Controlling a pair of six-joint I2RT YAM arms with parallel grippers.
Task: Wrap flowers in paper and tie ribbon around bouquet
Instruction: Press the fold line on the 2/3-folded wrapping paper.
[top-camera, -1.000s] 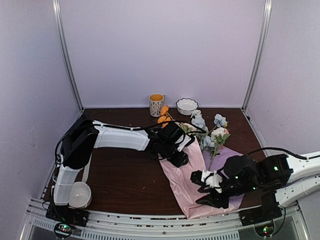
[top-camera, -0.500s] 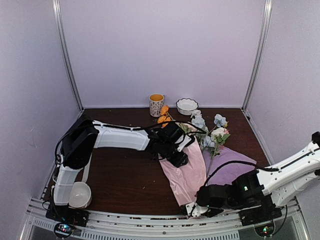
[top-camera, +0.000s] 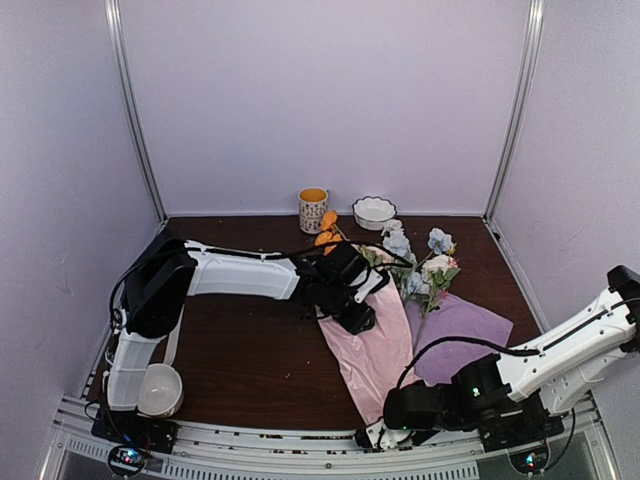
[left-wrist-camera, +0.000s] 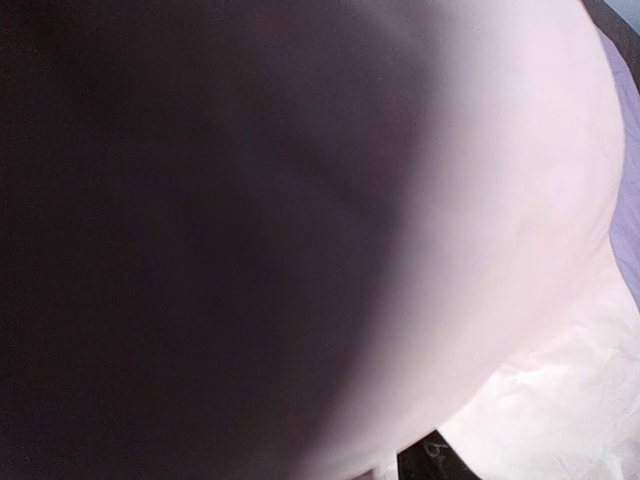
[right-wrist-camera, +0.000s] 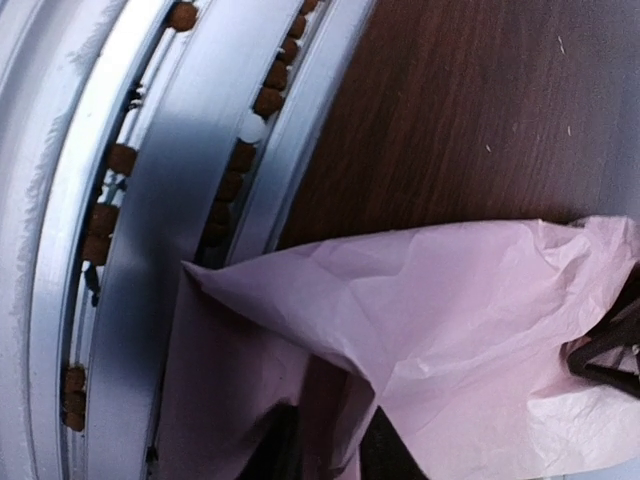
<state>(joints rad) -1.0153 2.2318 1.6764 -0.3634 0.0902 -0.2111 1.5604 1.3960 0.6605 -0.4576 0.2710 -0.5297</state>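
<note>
The paper (top-camera: 372, 345) is pink on one face and lilac on the other, the flowers (top-camera: 418, 268) white, pale blue and orange, the table (top-camera: 250, 345) dark brown, and the mug (top-camera: 313, 212) seems finely patterned, orange inside.

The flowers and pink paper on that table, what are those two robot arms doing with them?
A two-armed robot is wrapping a bunch of artificial flowers in a sheet of paper, pink on one face, lilac on the other. The left gripper is down on the paper just below the blooms. The right gripper is at the paper's narrow end by the near edge of the table; whether it grips is unclear. Part of the sheet lies unfolded, lilac face up.
</note>
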